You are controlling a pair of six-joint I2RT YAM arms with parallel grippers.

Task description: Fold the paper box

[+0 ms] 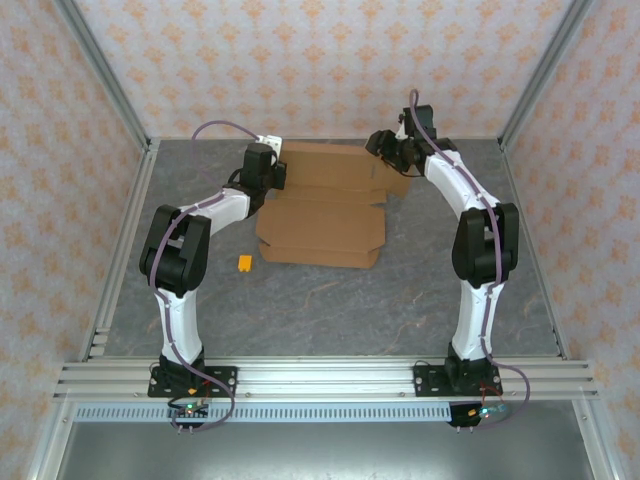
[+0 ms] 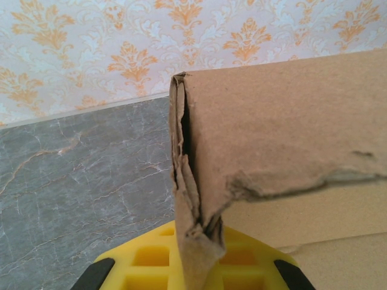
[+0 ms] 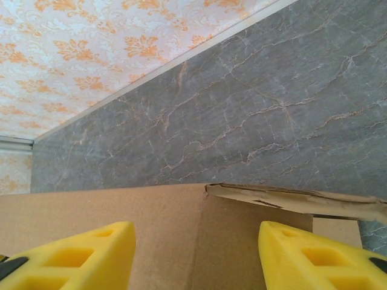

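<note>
Top external view: left gripper [image 2: 193,258] clenched on a flap of the paper box [image 1: 322,215] near the far edge of the table [image 1: 330,300]; square your released right gripper [image 3: 196,241] over its wall before closing.

Left wrist view: paper box [image 2: 284,127] cropped at right and bottom.

You have on the worktop [image 1: 330,300] one paper box [image 1: 325,215] of brown cardboard, toward the far edge. You have one small orange-yellow piece [image 1: 245,264] near the box's near left corner. At the near edge you count two: one left arm [image 1: 180,250], one right arm [image 1: 470,210].
</note>
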